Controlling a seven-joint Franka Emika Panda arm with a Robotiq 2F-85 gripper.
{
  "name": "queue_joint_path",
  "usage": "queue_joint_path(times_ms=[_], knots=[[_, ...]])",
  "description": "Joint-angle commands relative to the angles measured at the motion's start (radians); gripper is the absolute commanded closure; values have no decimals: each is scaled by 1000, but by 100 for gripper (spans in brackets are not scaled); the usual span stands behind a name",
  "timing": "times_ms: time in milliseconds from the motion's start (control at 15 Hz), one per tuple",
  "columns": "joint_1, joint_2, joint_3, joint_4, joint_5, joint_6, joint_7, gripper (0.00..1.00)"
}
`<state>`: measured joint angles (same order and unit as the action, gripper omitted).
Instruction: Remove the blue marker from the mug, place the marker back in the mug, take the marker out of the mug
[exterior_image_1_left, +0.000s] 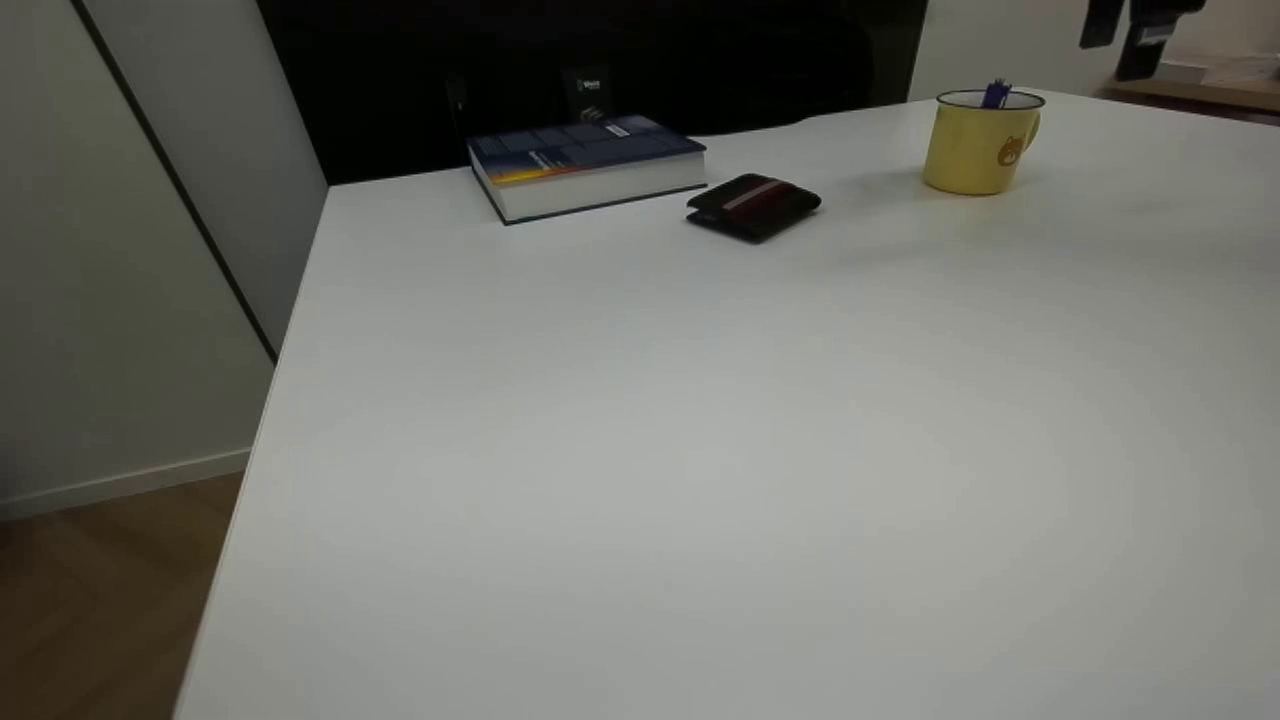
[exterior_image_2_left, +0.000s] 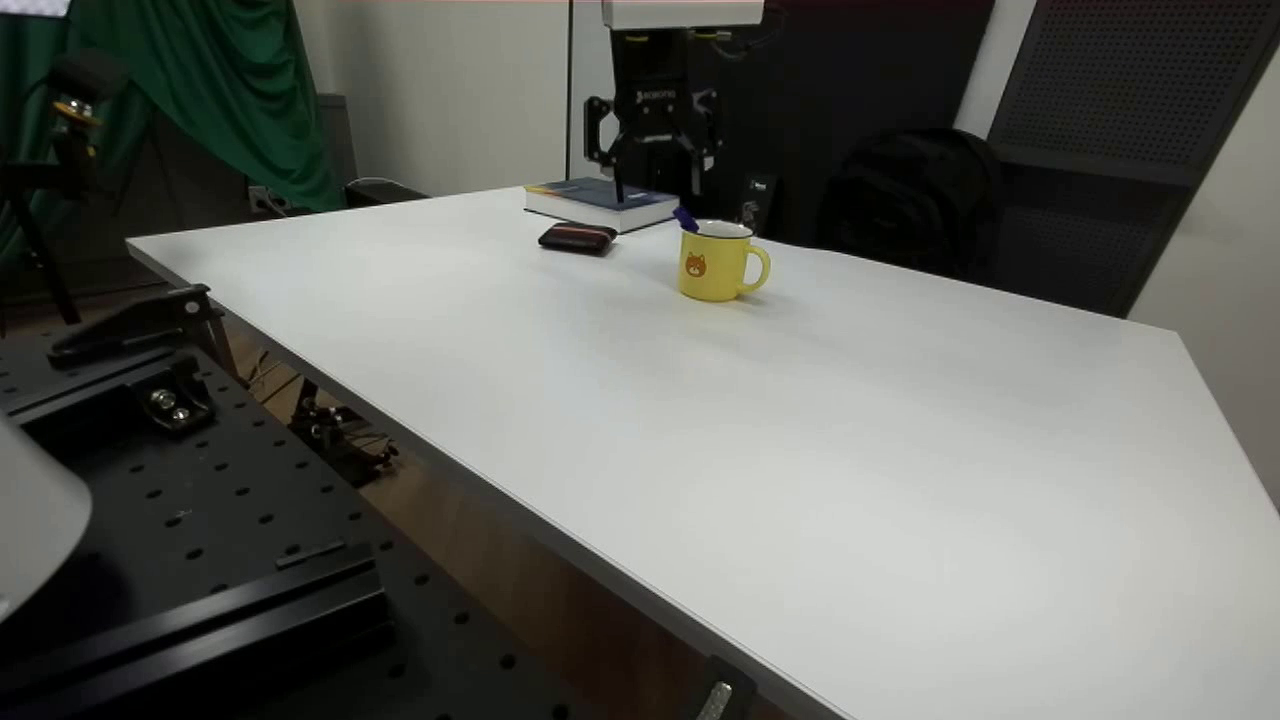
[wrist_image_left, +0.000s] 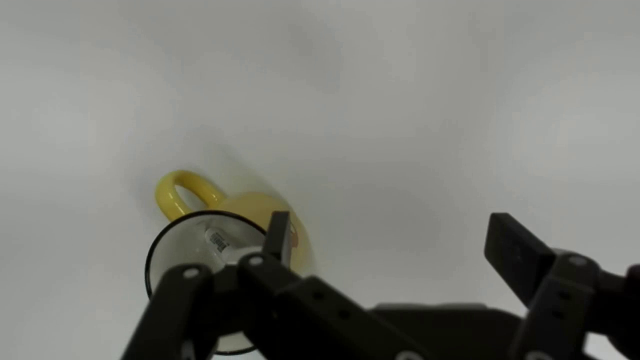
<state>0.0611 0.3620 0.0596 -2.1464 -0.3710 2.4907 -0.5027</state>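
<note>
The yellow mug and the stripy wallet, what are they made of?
The yellow mug looks like shiny glazed ceramic or enamelled metal: its handle catches little glints and a dark line edges its top. I can't tell which. The stripy wallet looks like leather or fake leather, mostly dull: it folds over, with two thin layers parting at one side.

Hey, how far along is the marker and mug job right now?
Done: unclear; the blue marker leans inside the mug, which fits either the start or a completed return. In hand: nothing; the gripper is open and empty. Left: at least taking the marker out, it seems.
</note>
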Motion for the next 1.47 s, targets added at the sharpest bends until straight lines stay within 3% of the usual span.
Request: queue_joint_path(times_ms=[0,467,600,667,1400], knots=[[53,-1,-57,-10,-165,38,156,0],[111,43,-91,54,-196,-194,492,0],[105,52,-71,70,-153,-285,475,0],[89,28,-67,29,-173,-212,442,0],[99,45,-74,64,-184,-266,472,0]])
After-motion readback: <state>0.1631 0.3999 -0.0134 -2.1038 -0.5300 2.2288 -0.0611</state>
